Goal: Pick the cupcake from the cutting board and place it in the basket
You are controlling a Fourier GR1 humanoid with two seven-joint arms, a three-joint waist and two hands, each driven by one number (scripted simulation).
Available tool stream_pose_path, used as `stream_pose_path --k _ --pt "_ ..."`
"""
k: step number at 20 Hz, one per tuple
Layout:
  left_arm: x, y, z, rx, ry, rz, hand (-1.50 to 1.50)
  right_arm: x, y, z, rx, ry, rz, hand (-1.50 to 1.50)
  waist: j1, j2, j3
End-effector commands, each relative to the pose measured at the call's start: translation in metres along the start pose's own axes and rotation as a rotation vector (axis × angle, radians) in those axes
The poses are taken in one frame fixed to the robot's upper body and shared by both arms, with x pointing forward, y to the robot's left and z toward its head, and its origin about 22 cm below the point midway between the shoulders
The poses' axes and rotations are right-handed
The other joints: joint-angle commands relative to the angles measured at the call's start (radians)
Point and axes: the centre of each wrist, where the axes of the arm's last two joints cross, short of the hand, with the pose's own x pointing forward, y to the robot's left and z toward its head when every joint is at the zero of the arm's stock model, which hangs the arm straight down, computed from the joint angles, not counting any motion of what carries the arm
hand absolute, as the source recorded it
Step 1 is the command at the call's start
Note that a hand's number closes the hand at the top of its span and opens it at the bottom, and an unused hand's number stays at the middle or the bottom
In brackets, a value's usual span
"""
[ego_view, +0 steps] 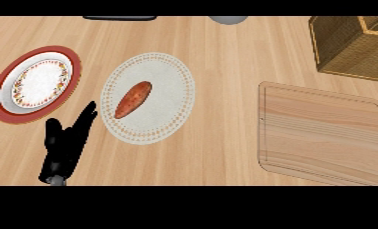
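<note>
I see no cupcake: board (pixel 317 133) bare, basket (pixel 345 45) inside hidden. Left hand (pixel 66 145) rests, fingers straight, holding nothing; right hand out of view. Risk: I may grab the sweet potato (pixel 133 99) instead.

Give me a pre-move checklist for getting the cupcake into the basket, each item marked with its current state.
1. Cupcake on the cutting board: not ok, the board's top shows bare and no cupcake appears anywhere in view.
2. Basket in view: ok, at the upper right, partly cut off by the edge.
3. Basket contents: cannot tell, only part of its inside shows.
4. Left hand: ok, open with fingers straight, at the lower left beside the white plate that bears a sweet potato.
5. Right hand: cannot tell, not in view.
6. Red-rimmed plate: ok, far left, away from board and basket.
</note>
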Motion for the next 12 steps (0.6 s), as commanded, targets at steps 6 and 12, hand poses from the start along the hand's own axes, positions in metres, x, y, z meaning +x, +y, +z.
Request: stream_pose_path --k 6,12 --pt "-0.027 -0.022 -0.001 -0.028 0.109 0.002 0.00 -0.031 -0.025 -0.008 -0.014 -0.065 0.190 -1.50 -0.002 0.010 -0.010" --pt "-0.020 0.005 -0.006 -0.029 0.122 0.025 0.00 -0.036 -0.037 -0.011 -0.034 -0.079 0.112 -1.50 -0.006 0.006 -0.010"
